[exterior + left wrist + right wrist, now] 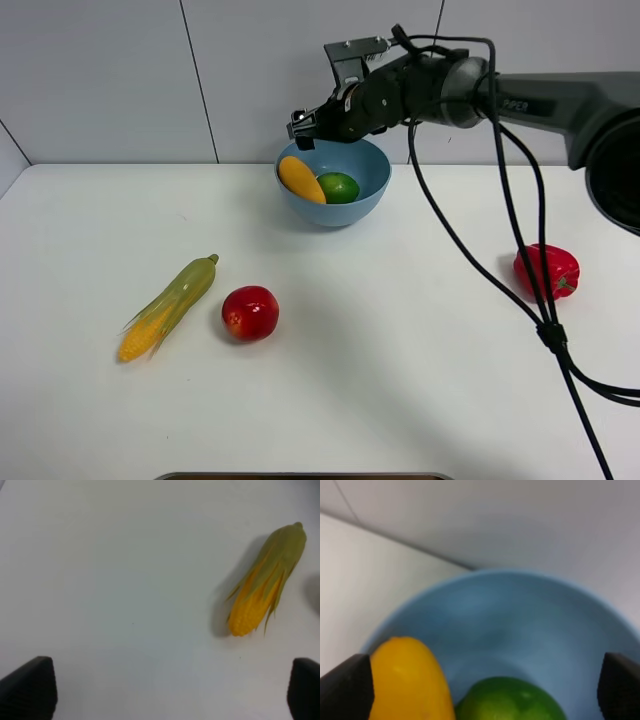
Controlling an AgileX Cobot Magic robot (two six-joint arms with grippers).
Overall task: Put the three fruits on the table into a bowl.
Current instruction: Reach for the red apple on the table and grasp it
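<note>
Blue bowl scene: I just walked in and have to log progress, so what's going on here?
The right gripper hangs open and empty over the light-blue bowl, which holds the mango-like fruit and the lime. The red apple sits on the white table beside the corn cob. The left gripper is open above the table near the corn cob.

Just under our right gripper (482,687) we see mango (410,680) and lime (510,700) only partly, blurred and cut by the view's edge.

high camera overlooks whole table (400,400); right wrist, close above, shares the bowl (510,625).
</note>
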